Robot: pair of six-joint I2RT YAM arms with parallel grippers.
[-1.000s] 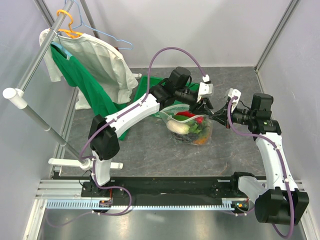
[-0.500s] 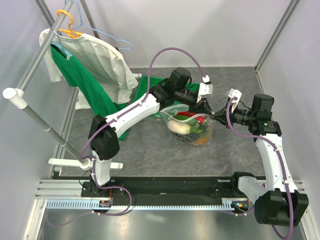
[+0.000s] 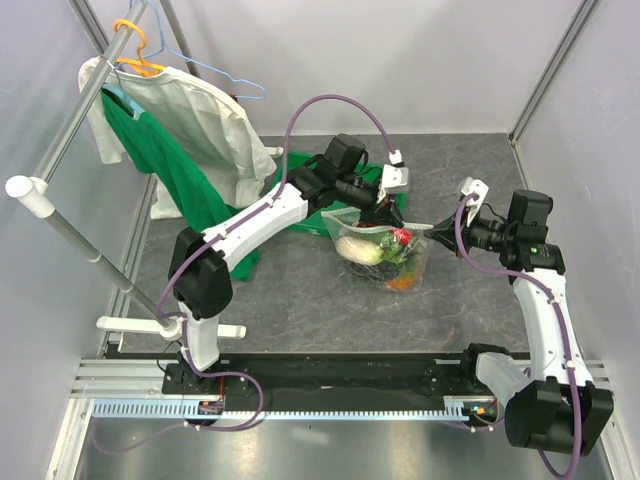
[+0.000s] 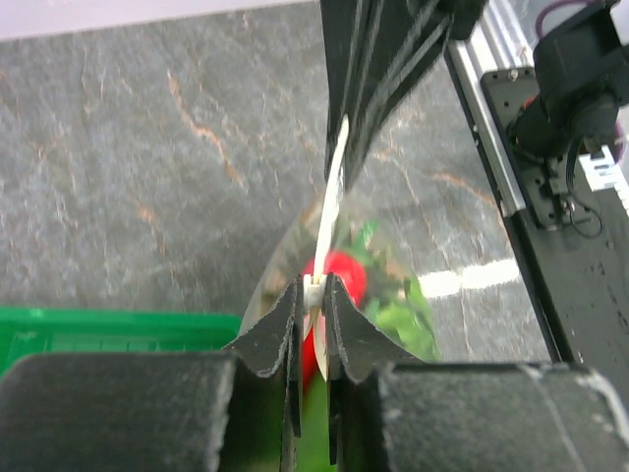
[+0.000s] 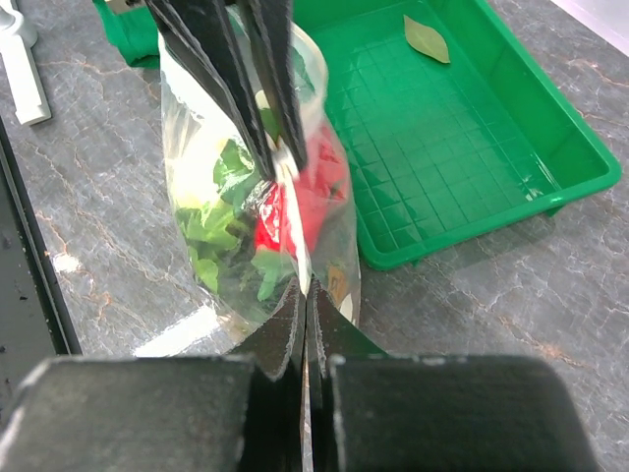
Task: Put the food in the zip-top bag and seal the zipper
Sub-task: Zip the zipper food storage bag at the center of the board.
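Left gripper (image 4: 313, 293): jaws closed to a slit, pinching the zipper (image 4: 334, 182) at what looked like its white slider. Right gripper (image 5: 305, 295): jaws pressed together on the zip-top bag (image 5: 251, 197), at the mouth corner farther from the green tray (image 5: 462, 147). The strip ran taut between the 2 holds. The food (image 3: 385, 250) sat inside the bag, which hung to the table (image 3: 300, 290) just beside the tray. Judged step: sealing. The next move likely calls for running the slider along the strip against the right hold's tension. No legible writing.
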